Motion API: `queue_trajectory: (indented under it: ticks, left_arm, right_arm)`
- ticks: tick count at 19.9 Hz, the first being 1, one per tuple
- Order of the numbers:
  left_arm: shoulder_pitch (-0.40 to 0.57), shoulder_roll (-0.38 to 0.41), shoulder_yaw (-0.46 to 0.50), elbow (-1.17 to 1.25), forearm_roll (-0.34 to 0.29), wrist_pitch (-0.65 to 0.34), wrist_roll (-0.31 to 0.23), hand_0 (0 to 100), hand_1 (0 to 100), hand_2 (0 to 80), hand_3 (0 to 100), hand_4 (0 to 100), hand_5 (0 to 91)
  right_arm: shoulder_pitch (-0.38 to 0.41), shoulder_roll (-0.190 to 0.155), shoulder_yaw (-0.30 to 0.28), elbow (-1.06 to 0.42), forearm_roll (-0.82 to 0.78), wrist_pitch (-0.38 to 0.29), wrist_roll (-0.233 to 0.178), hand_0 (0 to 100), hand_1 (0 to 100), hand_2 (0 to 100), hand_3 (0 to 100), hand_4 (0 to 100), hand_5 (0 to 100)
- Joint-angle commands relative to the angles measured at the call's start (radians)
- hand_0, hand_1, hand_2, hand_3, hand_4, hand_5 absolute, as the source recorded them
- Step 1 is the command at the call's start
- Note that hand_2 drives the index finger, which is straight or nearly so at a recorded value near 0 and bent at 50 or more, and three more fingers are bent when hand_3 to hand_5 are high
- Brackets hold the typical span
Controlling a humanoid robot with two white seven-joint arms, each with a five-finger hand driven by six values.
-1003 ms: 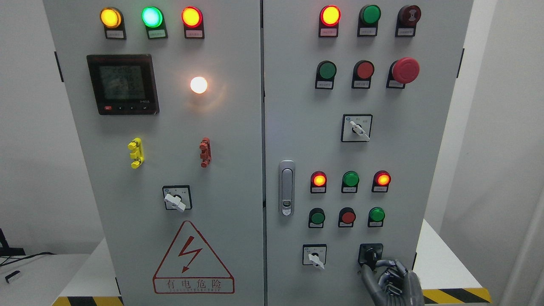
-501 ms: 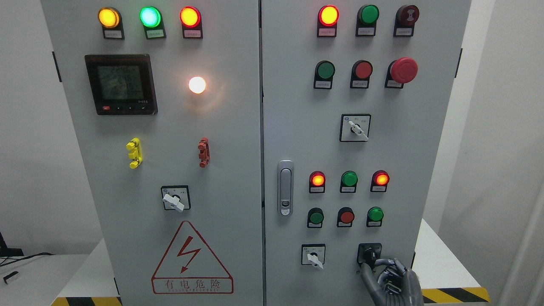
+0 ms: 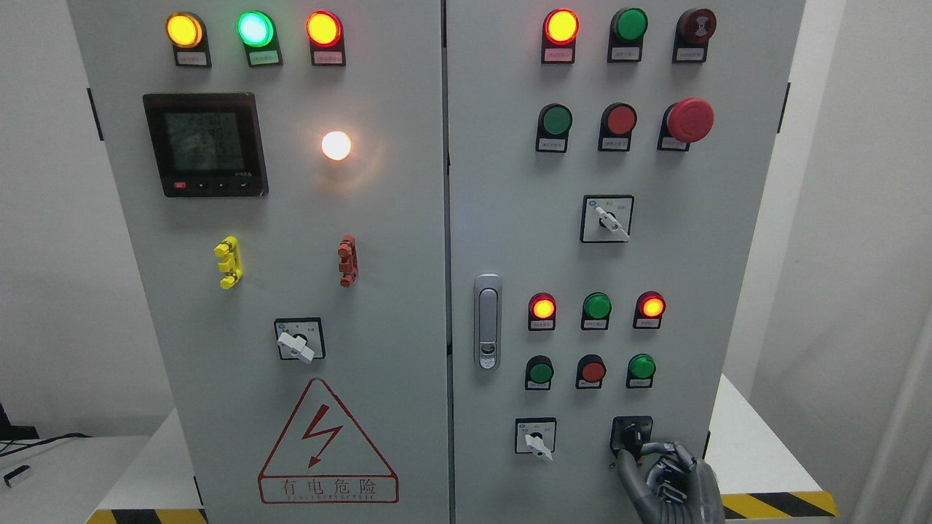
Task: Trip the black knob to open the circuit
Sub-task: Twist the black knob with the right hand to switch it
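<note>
Right hand (image 3: 668, 480) rises from the bottom edge, thumb and curled fingers (image 3: 666, 449) pinched on the black knob (image 3: 632, 437) at the cabinet's (image 3: 655, 255) lower right, beside a white selector (image 3: 536, 439).

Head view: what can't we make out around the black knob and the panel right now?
- Black knob: its lower part is covered by the right hand; pointer position unreadable.
- Right hand: wrist and arm cut off by the bottom edge; whether the fingers actually pinch the knob is unclear.
- Left hand: out of frame.
- Meter display: digits blurred.
- Labels under the indicator lamps: too small to read.
</note>
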Motion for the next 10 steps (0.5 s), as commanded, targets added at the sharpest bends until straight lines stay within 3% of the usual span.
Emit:
queue_trajectory:
  ticks: [1, 10]
  left_arm:
    - [0.0, 0.001, 0.0, -0.001, -0.031, -0.001, -0.001, 12, 39, 0.0, 0, 0, 0.0]
    - [0.0, 0.001, 0.0, -0.001, -0.031, -0.001, -0.001, 12, 39, 0.0, 0, 0, 0.0]
  right_arm:
    - [0.001, 0.006, 0.032, 0.0, 0.0, 0.004, 0.008, 32, 72, 53, 92, 93, 100]
    - [-0.001, 0.015, 0.032, -0.001, 0.0, 0.006, 0.019, 32, 72, 53, 93, 93, 100]
